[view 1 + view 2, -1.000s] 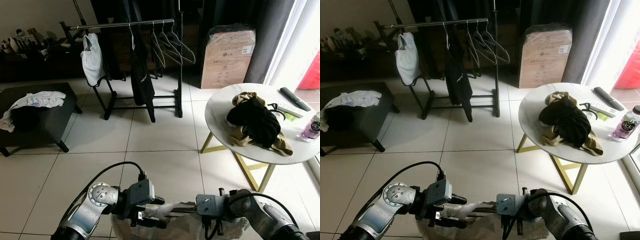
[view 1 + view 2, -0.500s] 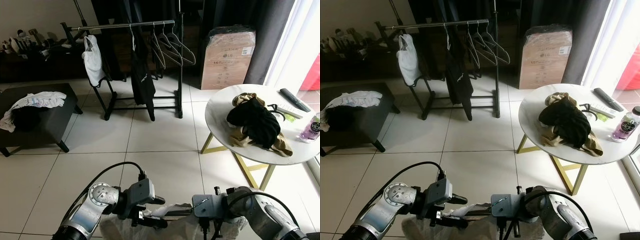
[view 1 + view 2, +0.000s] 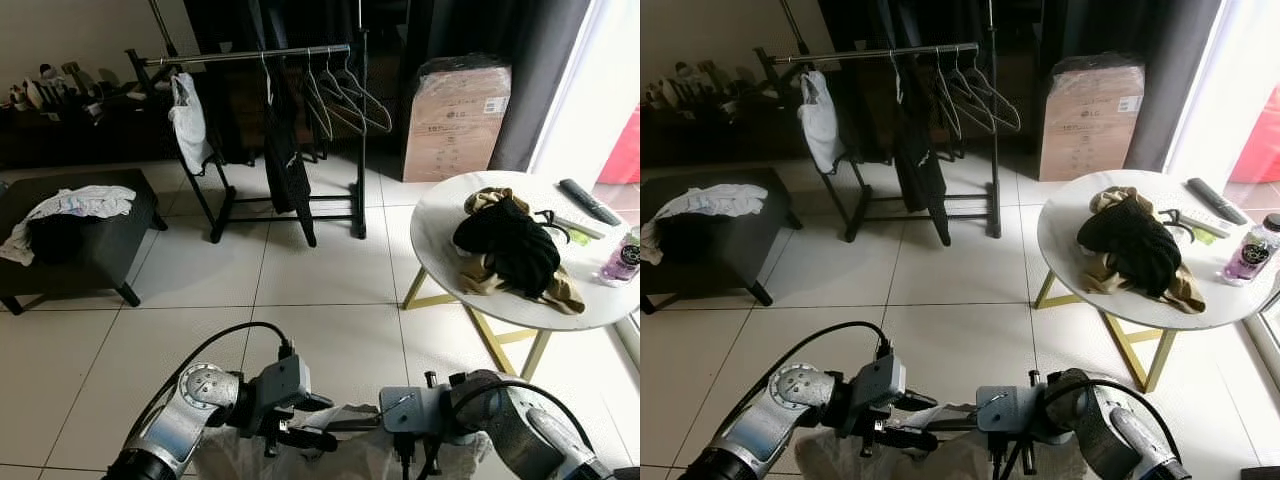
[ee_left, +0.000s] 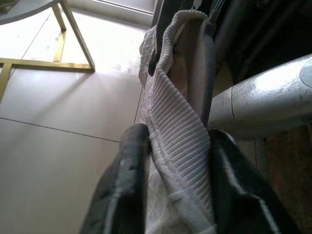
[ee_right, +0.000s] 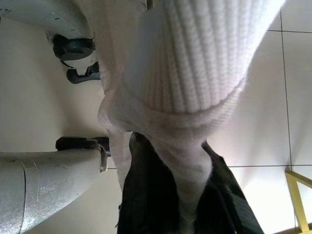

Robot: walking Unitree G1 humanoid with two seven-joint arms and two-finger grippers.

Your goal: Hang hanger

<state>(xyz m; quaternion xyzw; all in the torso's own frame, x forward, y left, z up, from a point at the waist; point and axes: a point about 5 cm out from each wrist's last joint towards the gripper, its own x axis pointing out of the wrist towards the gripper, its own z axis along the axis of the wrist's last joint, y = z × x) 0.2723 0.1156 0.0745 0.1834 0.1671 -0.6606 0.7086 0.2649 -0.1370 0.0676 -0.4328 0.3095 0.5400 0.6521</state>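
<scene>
The rack (image 3: 255, 55) stands across the tiled floor (image 3: 300, 290), well apart from me, its rail carrying a white top (image 3: 188, 122), a dark garment (image 3: 285, 165) and some bare hangers (image 3: 345, 90); to my right is the round table (image 3: 440, 215) with its clothes heap (image 3: 515, 250), and to my left a dark bench (image 3: 75, 250) with laundry on it. Low in front of me I hold a white knit (image 3: 345, 450) stretched between both arms. My left gripper (image 4: 170, 195) is open around a ribbed edge of it, and my right gripper (image 5: 183, 200) is pinched on another ribbed fold. A dark rod beside the cloth near my right gripper may be the hanger, but I cannot tell for certain how it sits in the knit. As I see it, the main risk is the walk: the knit hangs low in front of me, so it could drag or catch on my legs. If my arms drift apart, the ribbing could pull out of the pinch and the load would swing. At the rack, the crowded hangers could snag it, and the table edge is close to my right arm.
</scene>
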